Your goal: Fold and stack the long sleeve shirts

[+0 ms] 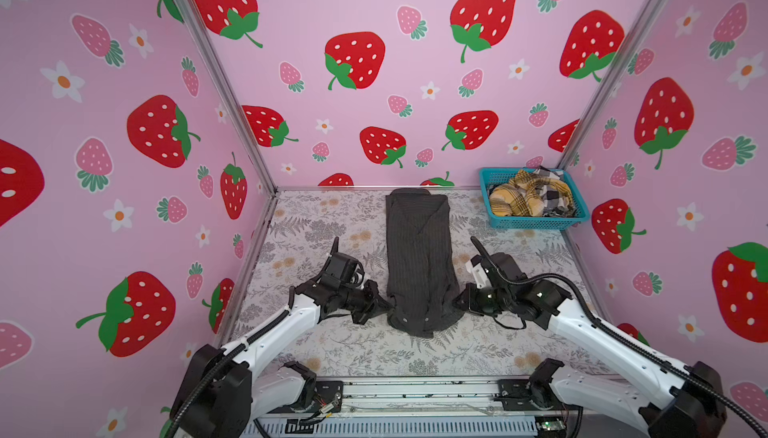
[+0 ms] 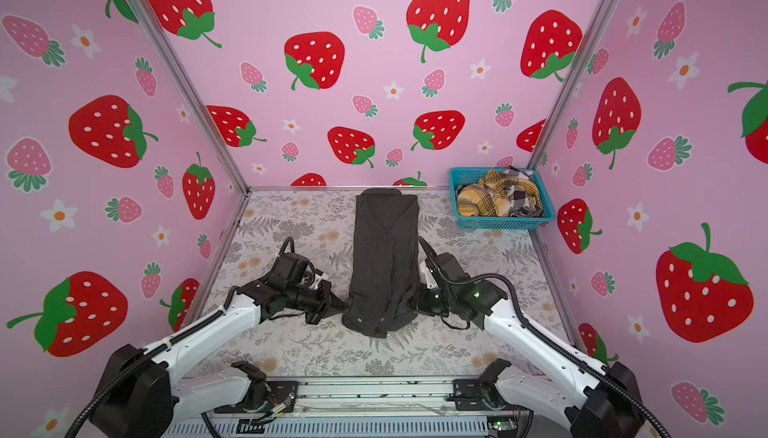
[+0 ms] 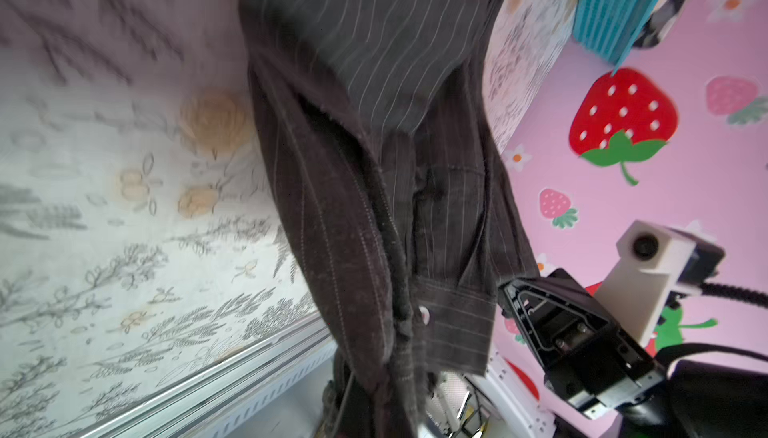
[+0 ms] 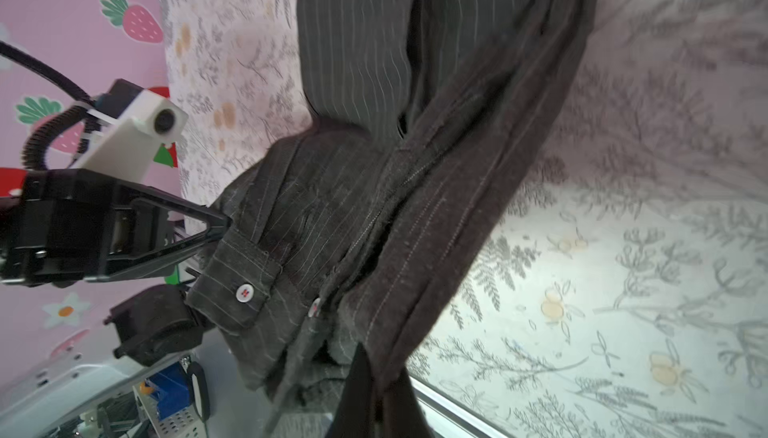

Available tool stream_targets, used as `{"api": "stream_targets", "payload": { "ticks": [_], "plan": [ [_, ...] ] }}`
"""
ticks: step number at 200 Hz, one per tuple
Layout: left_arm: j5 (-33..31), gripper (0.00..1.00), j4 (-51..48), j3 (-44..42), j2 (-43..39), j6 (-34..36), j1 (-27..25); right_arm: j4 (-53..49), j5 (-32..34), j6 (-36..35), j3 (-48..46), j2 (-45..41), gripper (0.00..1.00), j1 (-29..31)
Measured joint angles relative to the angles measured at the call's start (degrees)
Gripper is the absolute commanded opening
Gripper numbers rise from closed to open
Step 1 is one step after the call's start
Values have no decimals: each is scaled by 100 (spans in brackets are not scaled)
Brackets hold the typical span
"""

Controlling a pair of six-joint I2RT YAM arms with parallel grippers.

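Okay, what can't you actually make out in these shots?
- The plaid shirts in the basket: piled and small in both top views; count unclear.
- The left claw tips: hidden by dark pinstriped shirt folds, right wrist view.
- The table: blurred in left wrist view.

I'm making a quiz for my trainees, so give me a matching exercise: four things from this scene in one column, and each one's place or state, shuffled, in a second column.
Column one:
1 dark striped shirt
2 basket
3 yellow plaid shirt
4 left gripper

Column two:
A crumpled in the basket
B at the far right corner of the table
C shut on the dark striped shirt's near left edge
D laid lengthwise in the table's middle

Pairs: 1-D; 2-B; 3-A; 4-C
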Motion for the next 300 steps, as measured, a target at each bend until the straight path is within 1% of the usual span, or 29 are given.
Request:
{"api": "stream_targets", "payload": {
  "ticks": [21, 48, 69, 92, 99, 102, 104, 107, 110, 114, 120, 134, 137, 140, 148, 173, 196, 208, 228, 231, 236, 237, 240, 245, 259, 276, 290, 300],
  "plan": [
    [-160, 0, 42, 935, 846, 197, 356, 321, -212, -382, 575, 848, 0, -645],
    [-184, 0, 208, 2575, 2457, 616, 627, 682, -590, -901, 1443, 2428, 0, -1338],
    [-144, 0, 236, 3517, 3606, 852, 767, 874, -861, -1156, 2164, 3617, 0, -1668],
    [-133, 0, 120, 4286, 4575, 1032, 859, 918, -1032, -1331, 3005, 4588, 0, -1864],
    [-140, 0, 50, 4496, 4806, 1084, 881, 940, -1078, -1362, 3217, 4815, 5, -1917],
    [-146, 4, 2, 4594, 4911, 1115, 885, 949, -1108, -1368, 3314, 4927, 8, -1941],
    [-146, 11, -33, 4647, 4962, 1130, 892, 951, -1121, -1375, 3351, 4959, 11, -1952],
    [-149, 19, -76, 4745, 5049, 1150, 903, 966, -1134, -1379, 3434, 5042, 15, -1974],
    [-149, 24, -125, 4848, 5147, 1182, 911, 966, -1165, -1397, 3501, 5123, 17, -1989],
    [-157, 29, -168, 4970, 5246, 1211, 922, 968, -1185, -1414, 3598, 5219, 21, -2006],
    [-153, 34, -223, 5141, 5379, 1244, 940, 960, -1215, -1458, 3755, 5377, 27, -2037],
    [-157, 44, -315, 5541, 5681, 1279, 975, 964, -1246, -1506, 4065, 5718, 49, -2118],
    [-151, 45, -339, 5626, 5742, 1338, 986, 957, -1257, -1506, 4140, 5796, 51, -2146],
    [-153, 48, -348, 5702, 5799, 1307, 997, 957, -1263, -1534, 4197, 5853, 56, -2164],
    [-151, 52, -411, 5906, 5919, 1329, 1032, 957, -1287, -1517, 4354, 6030, 59, -2232],
    [-195, 57, -664, 6387, 6083, 1419, 1147, 706, -1285, -1679, 4889, 6365, 59, -2365],
    [-404, 60, -935, 6426, 5733, 1604, 1237, 643, -1106, -1775, 4699, 5993, 57, -2389],
    [-546, 60, -986, 6207, 5316, 1733, 1272, 568, -872, -1838, 4430, 5595, 57, -2321],
    [-686, 60, -846, 5184, 4146, 1882, 1246, 428, -302, -1980, 3882, 4704, 53, -2037],
    [-695, 58, -776, 4955, 3930, 1891, 1228, 424, -229, -1996, 3818, 4594, 52, -1978],
    [-688, 55, -721, 4645, 3624, 1904, 1189, 407, -111, -2041, 3720, 4413, 46, -1873],
    [-693, 52, -710, 4592, 3576, 1899, 1182, 407, -83, -2050, 3696, 4369, 45, -1840],
    [-691, 50, -673, 4406, 3403, 1921, 1156, 404, -31, -2057, 3652, 4288, 43, -1784],
    [-688, 44, -595, 4120, 3150, 1923, 1091, 409, 39, -2092, 3591, 4177, 39, -1670],
    [-662, 36, -564, 3751, 2876, 1976, 868, 426, 188, -2155, 3539, 4083, 30, -1384],
    [-675, 27, -568, 3856, 3156, 2057, 590, 448, 234, -2260, 3683, 4441, 23, -1106],
    [-662, 22, -623, 4197, 3672, 2100, 411, 455, 249, -2260, 3967, 4968, 22, -1051],
    [-632, 20, -649, 4503, 4087, 2109, 356, 450, 289, -2249, 4232, 5388, 20, -1067]
  ]
}}
